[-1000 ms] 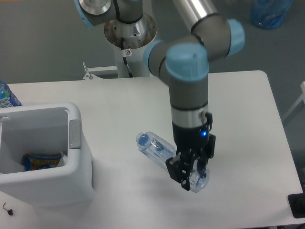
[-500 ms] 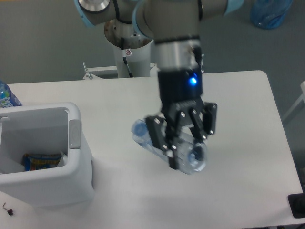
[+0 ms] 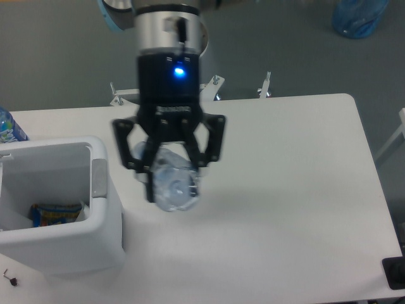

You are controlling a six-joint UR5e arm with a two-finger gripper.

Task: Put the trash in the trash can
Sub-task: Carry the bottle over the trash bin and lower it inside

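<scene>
Your pincer (image 3: 169,176) grasps the bottle (image 3: 172,185) | blurred, cap end hidden | base toward camera | beside the trash can (image 3: 101,234)

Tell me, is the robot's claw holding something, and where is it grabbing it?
Yes. The gripper holds the clear plastic bottle above the table, its fingers clamped around the bottle's body. The exact spot is blurred.

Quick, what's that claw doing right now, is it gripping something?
Gripper: closed on the clear plastic bottle, held up off the table.
</scene>
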